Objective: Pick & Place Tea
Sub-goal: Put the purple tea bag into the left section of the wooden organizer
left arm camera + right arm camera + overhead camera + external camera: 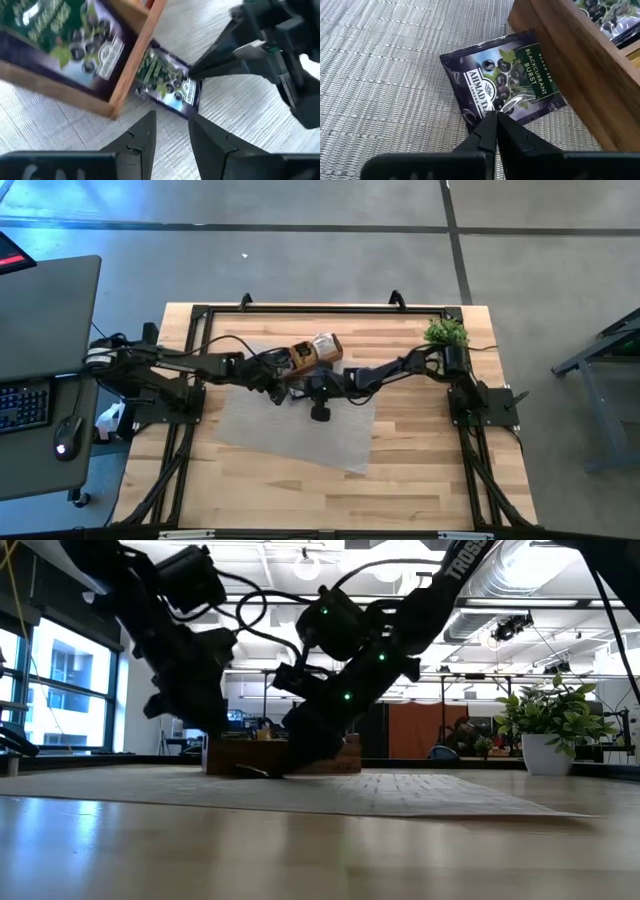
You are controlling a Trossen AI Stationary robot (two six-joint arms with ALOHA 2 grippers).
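pinching together at the very tips, right gripper (495, 120) pressing on the near edge of a dark blackcurrant burst tea sachet (507, 82) lying flat on the grey woven mat (385, 75). sachet resting just beside the wooden compartment tray (570, 55), one edge touching its wall. spreading a little, left gripper (170, 131) hovering just short of the same sachet (167, 85) from the other side, holding nothing. sitting inside the tray (132, 55), another dark sachet (65, 37) of the same kind. standing farther off at the table corner, small potted plant (446, 333).
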